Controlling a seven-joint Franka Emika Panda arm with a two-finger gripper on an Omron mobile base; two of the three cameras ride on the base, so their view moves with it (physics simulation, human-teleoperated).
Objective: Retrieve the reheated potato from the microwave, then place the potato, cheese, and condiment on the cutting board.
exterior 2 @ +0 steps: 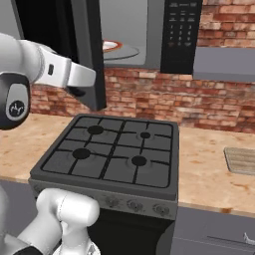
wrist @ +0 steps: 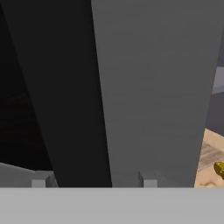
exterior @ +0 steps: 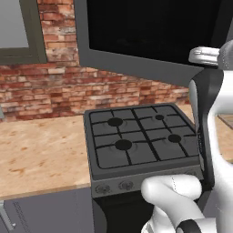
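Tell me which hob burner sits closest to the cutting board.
The front-right burner: it lies on the hob side facing the cutting board, nearer than the smaller back-right one.

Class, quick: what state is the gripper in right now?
Gripper: open, fingertips astride the edge of the microwave door, holding nothing.

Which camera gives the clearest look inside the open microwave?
The right base view: the microwave door is swung open, showing the lit cavity, a plate on the turntable and the keypad panel. The left base view shows mostly the door's black glass front. The hand view presses close against the grey door edge.
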